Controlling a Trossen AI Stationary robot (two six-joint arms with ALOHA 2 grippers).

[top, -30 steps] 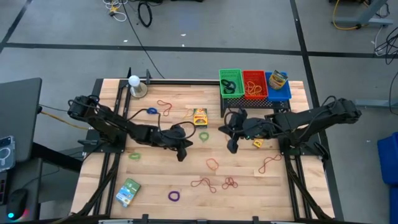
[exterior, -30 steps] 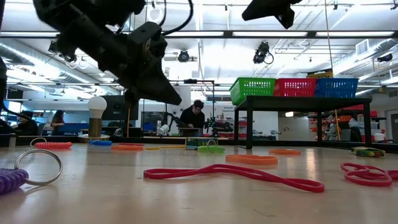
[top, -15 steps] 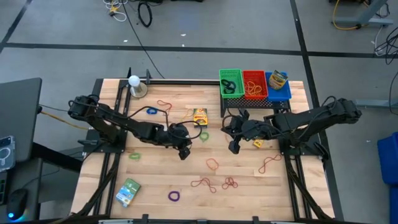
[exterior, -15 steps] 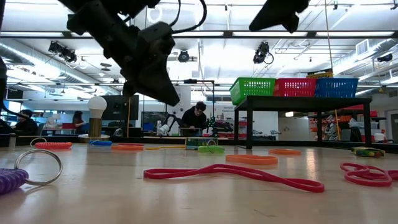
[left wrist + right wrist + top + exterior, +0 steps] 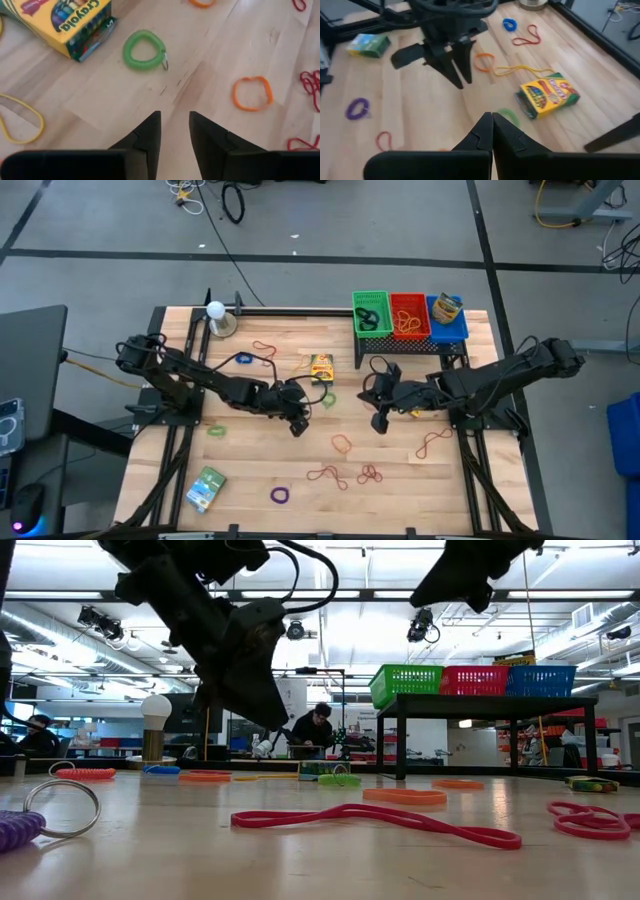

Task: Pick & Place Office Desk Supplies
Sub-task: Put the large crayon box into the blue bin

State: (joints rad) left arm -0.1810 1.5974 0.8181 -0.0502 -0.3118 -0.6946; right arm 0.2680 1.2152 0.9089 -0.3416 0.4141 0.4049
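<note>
Left gripper [image 5: 175, 131] newly parted, green ring [image 5: 144, 49] seemingly ahead.

3 baskets: green [image 5: 371, 313], red [image 5: 408, 314], blue [image 5: 449, 321]. 1 crayon box [image 5: 321, 367], 1 green packet [image 5: 206, 488], 2 arms.

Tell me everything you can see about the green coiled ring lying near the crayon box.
The green coiled ring is a springy, plastic-looking spiral loop, bright green, with a small metal clip at one side. It lies flat on the bare wooden table, touching nothing else. The yellow crayon box sits close beside it with a gap between them, and an orange band lies farther off. The left tool hangs above the table short of it, fingers slightly apart and holding nothing.
</note>
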